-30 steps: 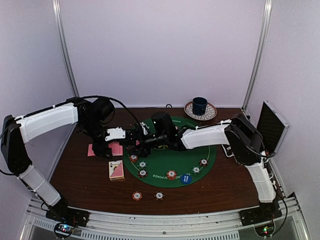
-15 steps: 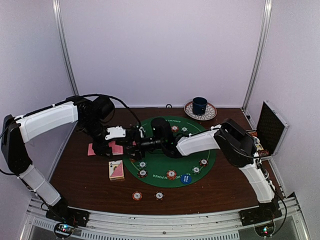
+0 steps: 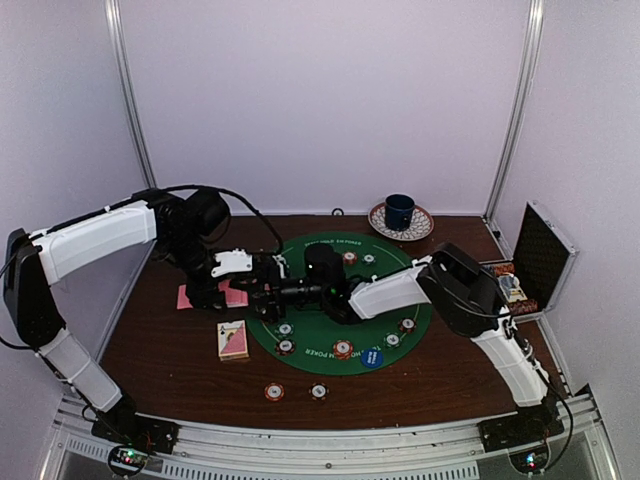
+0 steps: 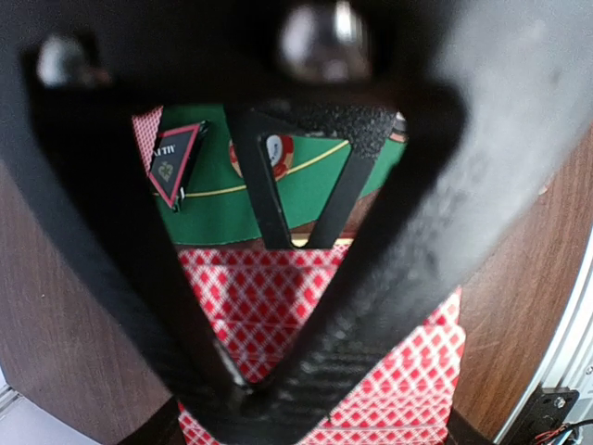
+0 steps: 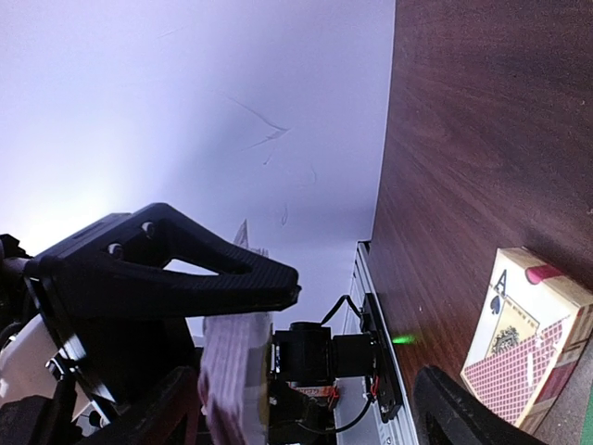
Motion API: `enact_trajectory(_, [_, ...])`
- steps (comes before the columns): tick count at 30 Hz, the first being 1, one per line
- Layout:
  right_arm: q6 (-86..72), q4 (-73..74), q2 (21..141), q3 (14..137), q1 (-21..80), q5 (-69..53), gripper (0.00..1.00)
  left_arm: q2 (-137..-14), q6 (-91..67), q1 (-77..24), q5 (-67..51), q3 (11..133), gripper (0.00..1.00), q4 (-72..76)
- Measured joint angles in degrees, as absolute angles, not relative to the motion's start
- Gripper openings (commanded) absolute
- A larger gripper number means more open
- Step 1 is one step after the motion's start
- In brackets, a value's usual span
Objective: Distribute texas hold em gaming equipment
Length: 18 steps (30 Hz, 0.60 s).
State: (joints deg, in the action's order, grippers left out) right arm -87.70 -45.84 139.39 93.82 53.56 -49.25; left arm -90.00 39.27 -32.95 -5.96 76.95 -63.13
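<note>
On the brown wooden bench [image 3: 170, 370], near its front edge, lies an orange-red striped-edge poker chip [image 3: 274, 392]; farther in, the left hand [image 3: 222, 297] is clamped on a stack of pink-backed playing cards [image 4: 278, 306] at the round green felt mat's [image 3: 340, 322] left rim; the right hand [image 3: 296, 291], fingers apart, faces it; cards look light, slick and bendy, so pinch 1 by its free edge.

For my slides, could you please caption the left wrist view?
Left jaws shut on red-patterned playing cards; green felt mat and red-edged black triangle marker beyond.

Left jaws clamped, right jaws apart
</note>
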Motion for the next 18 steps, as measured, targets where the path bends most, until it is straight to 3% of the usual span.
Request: enact_trajectory(18, [-91.7, -51.0, 143.2, 97.9, 54.5, -49.5, 0.88, -90.7, 39.2, -32.9, -5.9, 77.3, 0.0, -63.2])
